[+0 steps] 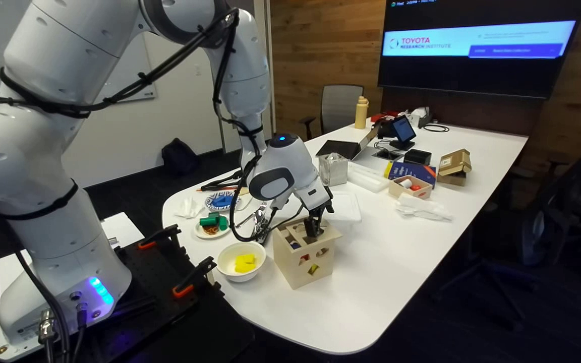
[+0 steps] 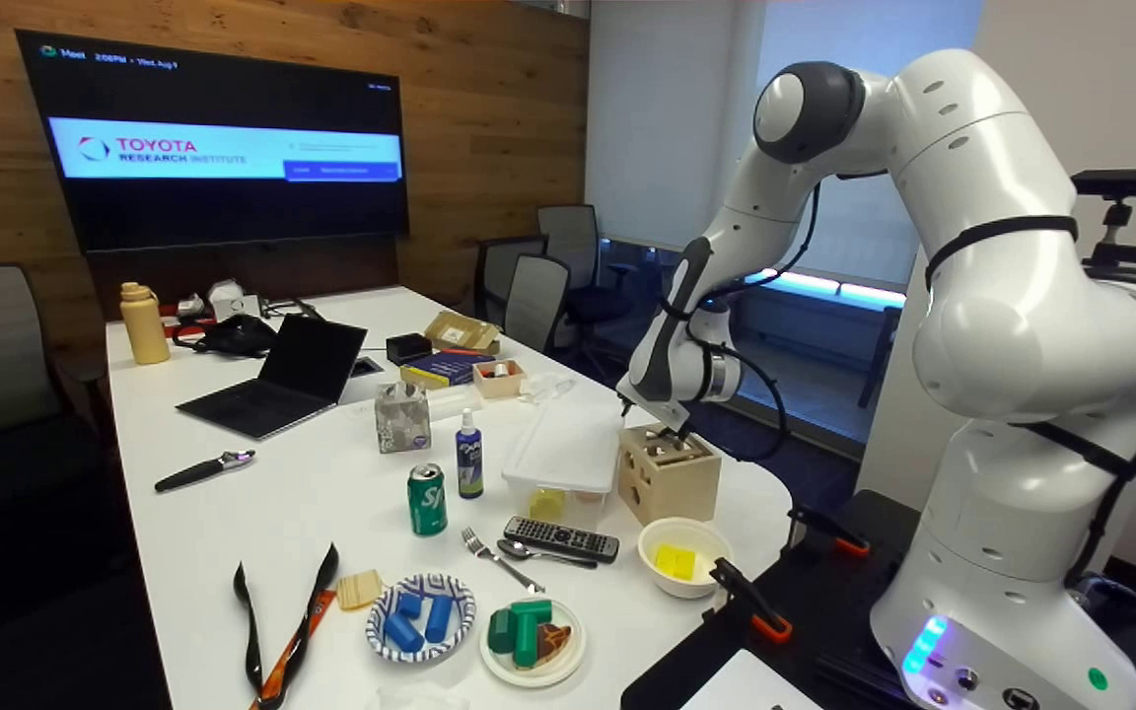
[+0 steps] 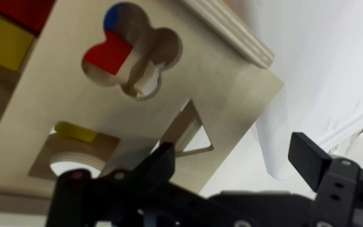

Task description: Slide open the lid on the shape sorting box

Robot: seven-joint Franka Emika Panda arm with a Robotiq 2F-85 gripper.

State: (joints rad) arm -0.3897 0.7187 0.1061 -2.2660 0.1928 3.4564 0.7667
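The pale wooden shape sorting box (image 1: 303, 275) stands at the table's near end, and it also shows in an exterior view (image 2: 681, 490). Its lid (image 1: 332, 233), a flat wooden panel with cut-outs, sticks out past one side of the box. A gap beside the lid shows red and yellow blocks (image 3: 5, 44) inside. In the wrist view the lid (image 3: 228, 91) has clover, triangle and square holes. My gripper (image 3: 236, 154) is open and tilted. One finger is at the triangle hole; its tip's depth is unclear. The other finger is beyond the lid's edge.
A white bowl (image 2: 683, 582) with yellow blocks stands close beside the box. A clear container with a white lid (image 2: 568, 449) stands on the box's other side. A remote (image 2: 561, 539), a spoon, plates with blocks and a green can (image 2: 427, 500) lie farther along.
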